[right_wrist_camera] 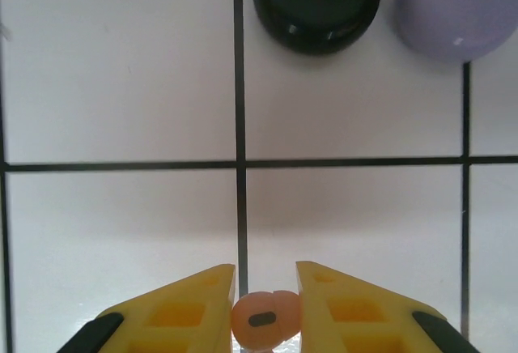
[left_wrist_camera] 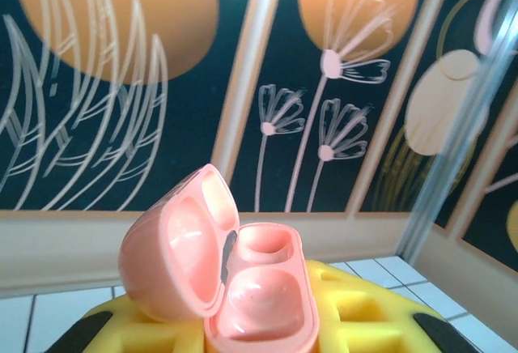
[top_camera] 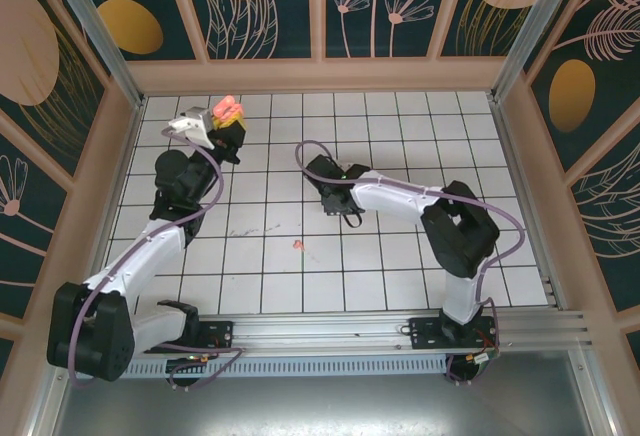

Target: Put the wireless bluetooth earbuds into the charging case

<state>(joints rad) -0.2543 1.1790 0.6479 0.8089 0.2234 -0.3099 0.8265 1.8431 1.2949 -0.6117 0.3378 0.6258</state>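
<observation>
Right end effector (right_wrist_camera: 265,284) pinches earbud (right_wrist_camera: 265,321); left end effector (top_camera: 228,124) grips open case (left_wrist_camera: 259,296) (back edge).

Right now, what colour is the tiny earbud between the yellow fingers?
Salmon-orange. The right wrist view shows the earbud best, pinched in the right end effector.

Ahead of my right end effector (right_wrist_camera: 265,272) the bench (right_wrist_camera: 121,86) lies bare up to a black case (right_wrist_camera: 316,5) and a lavender case (right_wrist_camera: 457,9), side by side.
</observation>
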